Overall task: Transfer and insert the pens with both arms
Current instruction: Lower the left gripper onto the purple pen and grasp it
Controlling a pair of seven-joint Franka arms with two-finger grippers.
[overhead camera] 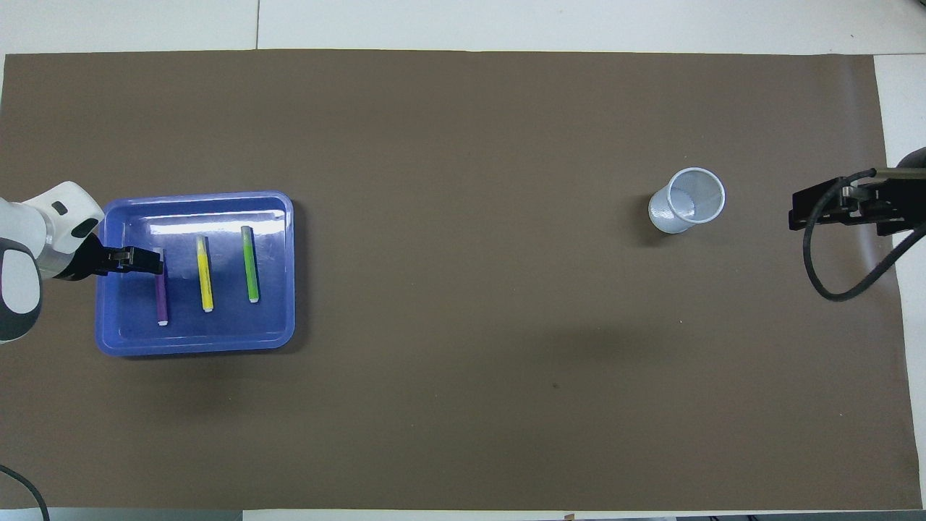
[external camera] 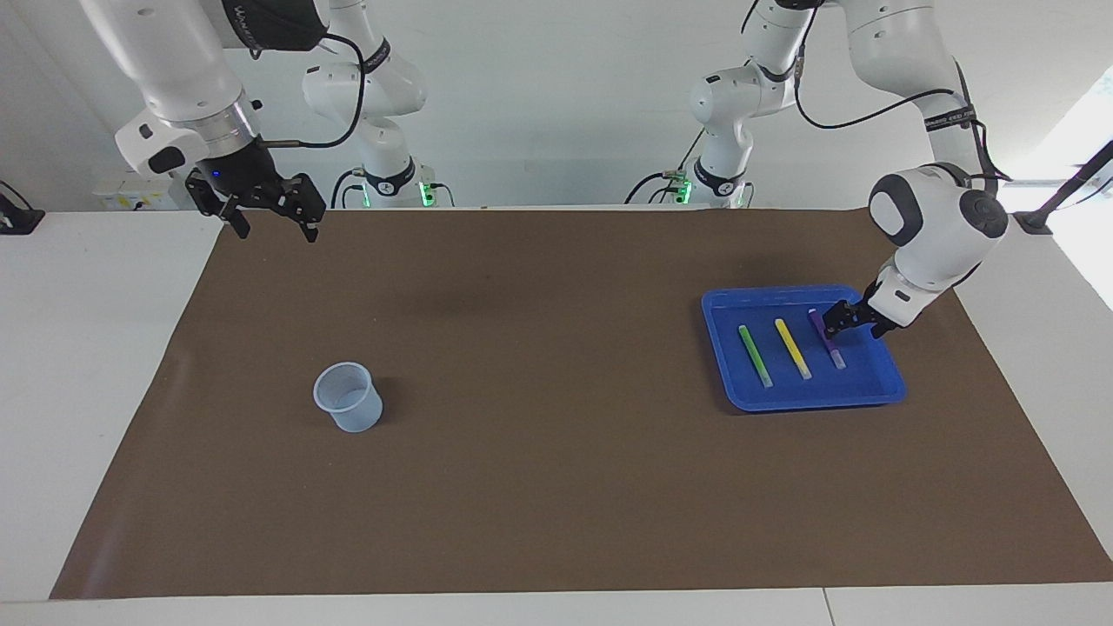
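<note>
Three pens lie side by side in a blue tray toward the left arm's end of the table: green, yellow and purple, each with a pale tip. In the overhead view they are purple, yellow and green in the tray. My left gripper is down in the tray at the purple pen's coloured end, away from its pale tip. My right gripper is open and empty, and waits raised over the right arm's end of the brown mat.
A pale translucent cup stands upright on the brown mat toward the right arm's end. The bases of my two white arms, with green lights, stand at the robots' edge of the table.
</note>
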